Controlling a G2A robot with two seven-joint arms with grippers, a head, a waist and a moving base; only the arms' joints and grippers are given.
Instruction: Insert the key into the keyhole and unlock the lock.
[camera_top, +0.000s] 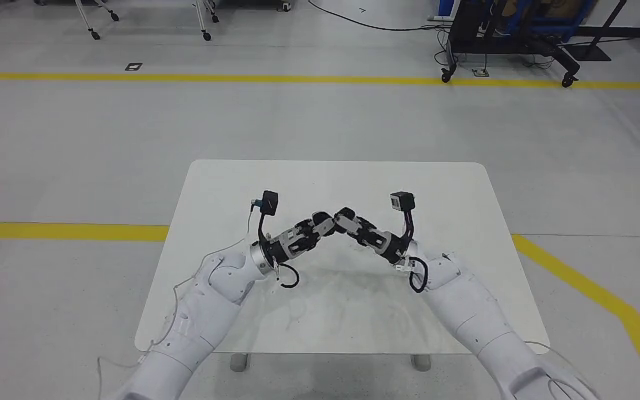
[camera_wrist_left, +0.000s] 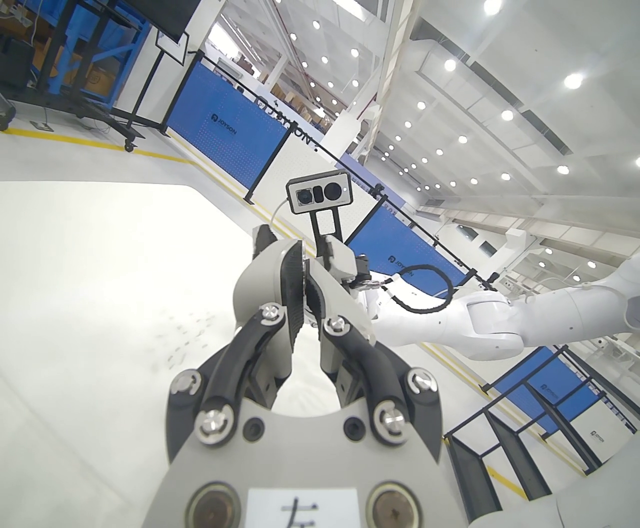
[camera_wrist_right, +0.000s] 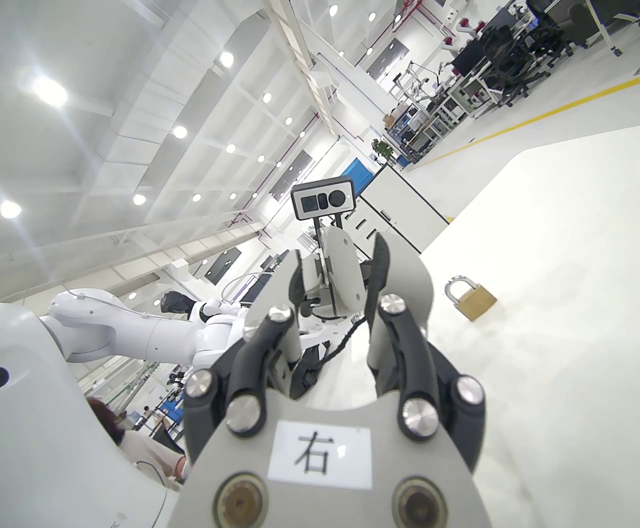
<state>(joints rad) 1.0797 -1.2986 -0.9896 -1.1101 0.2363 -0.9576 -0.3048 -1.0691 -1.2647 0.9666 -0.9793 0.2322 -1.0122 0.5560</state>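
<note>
A brass padlock (camera_wrist_right: 474, 300) with a silver shackle lies flat on the white table (camera_wrist_right: 550, 240), off to one side of my right gripper (camera_wrist_right: 339, 254). That gripper is open, and the body of the left gripper (camera_wrist_right: 342, 280) shows just beyond its fingertips. My left gripper (camera_wrist_left: 301, 265) has its dark pads pressed together, and I cannot tell whether anything thin sits between them. From above, the left gripper (camera_top: 322, 222) and right gripper (camera_top: 348, 220) meet tip to tip over the middle of the table (camera_top: 300, 185). I see no key.
The tabletop around the arms is bare white. Its far edge (camera_top: 340, 163) and side edges lie well away from both grippers. A dark wheeled rack (camera_top: 510, 40) stands on the floor beyond the table at the back right.
</note>
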